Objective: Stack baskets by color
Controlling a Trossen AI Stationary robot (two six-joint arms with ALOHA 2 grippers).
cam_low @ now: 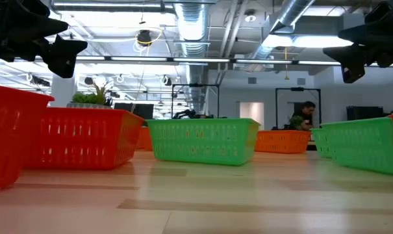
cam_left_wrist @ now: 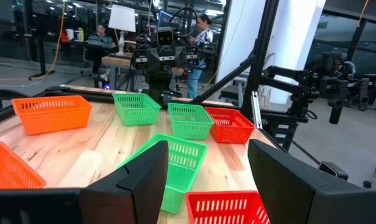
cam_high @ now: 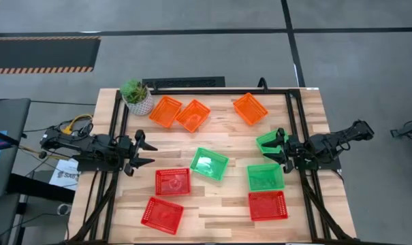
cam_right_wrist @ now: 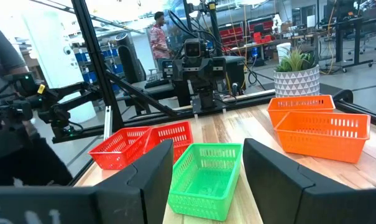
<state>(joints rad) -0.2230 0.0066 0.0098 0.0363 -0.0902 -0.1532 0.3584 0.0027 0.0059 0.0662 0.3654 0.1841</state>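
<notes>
Nine mesh baskets sit apart on their bases on the wooden table (cam_high: pixel 219 218). Three orange ones (cam_high: pixel 165 111) (cam_high: pixel 193 115) (cam_high: pixel 250 109) lie toward the far edge. Three green ones (cam_high: pixel 210 163) (cam_high: pixel 265 177) (cam_high: pixel 270 141) are in the middle and to the right. Three red ones (cam_high: pixel 173 182) (cam_high: pixel 162 214) (cam_high: pixel 267 205) lie near the front. My left gripper (cam_high: pixel 146 153) (cam_left_wrist: pixel 206 186) hovers open at the table's left side, pointing level toward the centre. My right gripper (cam_high: pixel 274 146) (cam_right_wrist: pixel 206 180) hovers open at the right side, above the rightmost green basket. Neither holds anything.
A green plant in a white patterned pot (cam_high: pixel 136 96) stands at the far left corner beside the orange baskets. A black frame (cam_high: pixel 206 90) runs along the far edge and both sides. Bare wood lies between the basket groups. People show in the room beyond.
</notes>
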